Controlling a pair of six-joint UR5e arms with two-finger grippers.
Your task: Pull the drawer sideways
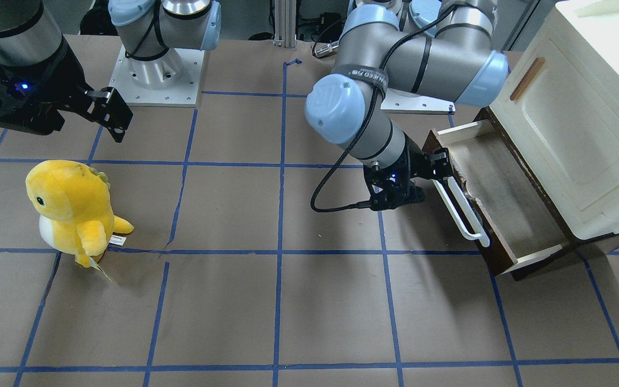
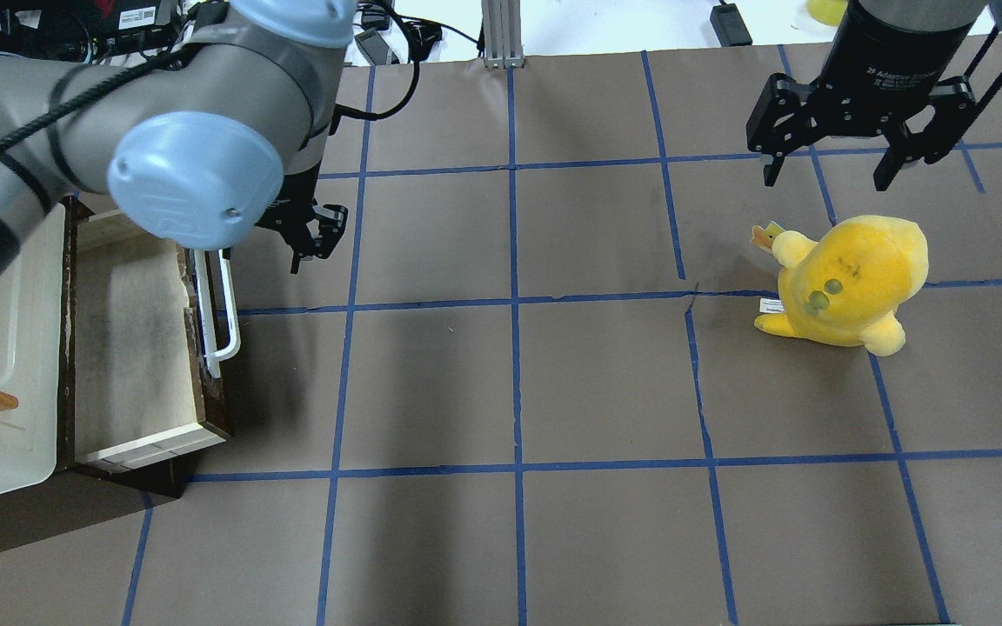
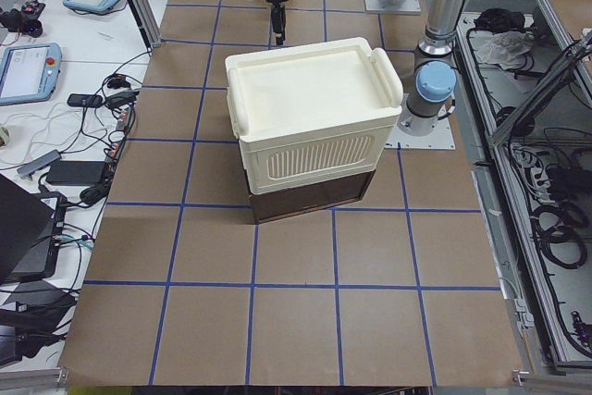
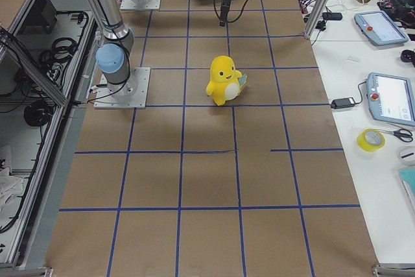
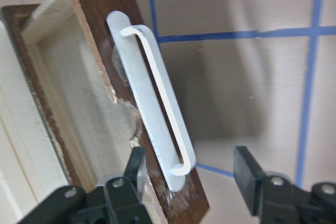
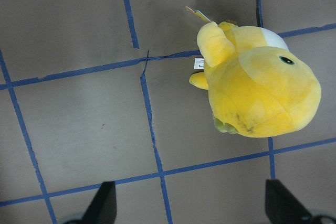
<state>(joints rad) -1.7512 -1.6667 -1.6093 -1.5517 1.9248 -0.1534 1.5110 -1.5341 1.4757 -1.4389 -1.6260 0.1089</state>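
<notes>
Left fingers [image 5: 245, 172] apart, clear of handle [image 5: 152, 114], unclamped | right fingers [image 6: 102, 205] apart above toy [image 2: 849, 278] | drawer [image 1: 508, 199] standing out from cabinet [image 1: 573, 134] | step: pull apparently complete | next: back farther from handle

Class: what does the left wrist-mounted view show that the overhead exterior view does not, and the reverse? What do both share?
Only the left wrist view: how the left gripper sits, open and clear of the white handle, not closed on it. Only the overhead: the yellow plush toy and the open right gripper. Both: the drawer pulled open, on the blue-taped table.
</notes>
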